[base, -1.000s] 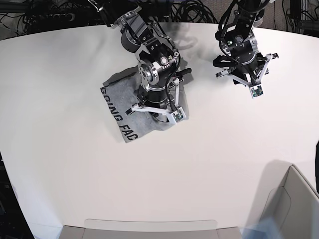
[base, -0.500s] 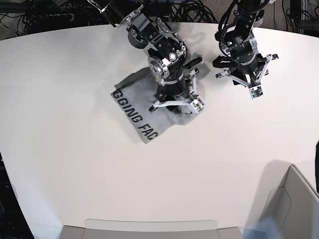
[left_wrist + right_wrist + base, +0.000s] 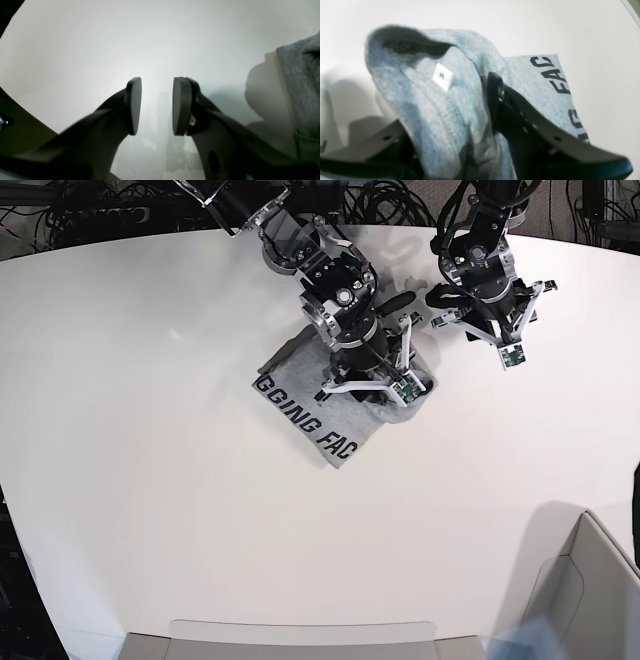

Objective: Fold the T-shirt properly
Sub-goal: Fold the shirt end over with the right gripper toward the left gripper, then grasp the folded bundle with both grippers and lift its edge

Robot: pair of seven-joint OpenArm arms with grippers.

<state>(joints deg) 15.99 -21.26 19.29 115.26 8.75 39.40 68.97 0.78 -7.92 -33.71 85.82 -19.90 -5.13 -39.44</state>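
Note:
The heather-grey T-shirt (image 3: 300, 395) lies folded small at the table's middle back, with dark block lettering along its front-left edge. My right gripper (image 3: 368, 393) comes down on its right part. In the right wrist view the collar end of the T-shirt (image 3: 440, 107), with a white size tag, is bunched up between the two fingers (image 3: 495, 100) and touches both. My left gripper (image 3: 157, 106) hovers open over bare table to the right, nothing between its pads; a corner of the T-shirt (image 3: 300, 82) shows at that view's right edge. In the base view the left gripper (image 3: 447, 310) stands apart from the cloth.
The white table (image 3: 150, 480) spreads wide to the left and front. An open box (image 3: 590, 590) stands at the front right corner. A flat grey tray edge (image 3: 300, 638) runs along the front. Cables (image 3: 90, 210) lie behind the table.
My right arm has travelled right and slightly back, and the T-shirt has slid with it, turning a little. The left arm has barely moved.

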